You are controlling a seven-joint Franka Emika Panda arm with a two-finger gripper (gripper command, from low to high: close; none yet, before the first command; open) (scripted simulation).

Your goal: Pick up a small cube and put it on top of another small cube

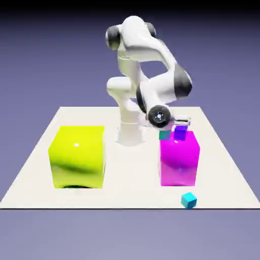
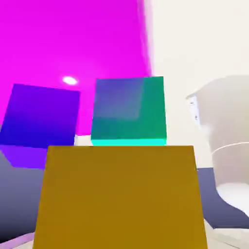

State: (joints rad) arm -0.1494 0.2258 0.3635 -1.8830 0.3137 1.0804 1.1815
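Your gripper is clamped on the small yellow cube, which fills the space between the fingers, and the teal cube on the magenta block lies just ahead of it, purple cube alongside.

We note the magenta block at four o'clock of the table, carrying a teal cube and purple cube. Yellow-green block stands at eight o'clock. Between them, an open lane; cyan cube sits at five.
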